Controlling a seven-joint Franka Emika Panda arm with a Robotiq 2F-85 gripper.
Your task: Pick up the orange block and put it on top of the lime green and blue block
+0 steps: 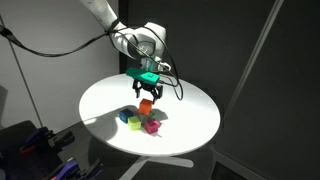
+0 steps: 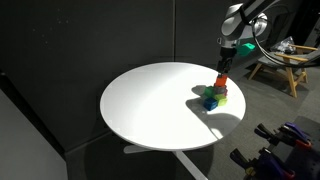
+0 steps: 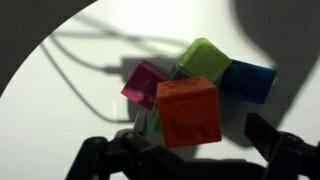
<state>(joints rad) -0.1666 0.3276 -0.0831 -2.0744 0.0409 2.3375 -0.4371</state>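
The orange block [image 3: 188,112] was bright orange, the lime block [image 3: 205,58] yellow-green and the blue block [image 3: 250,80] deep blue. 1 more cube [image 3: 143,82] was magenta-pink. The table [image 1: 195,115] was plain white.

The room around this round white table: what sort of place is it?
Probably a lab or workshop rather than a home. A black backdrop screens the white table, a robot arm works over a few toy cubes, and a wooden frame stands off to one side.
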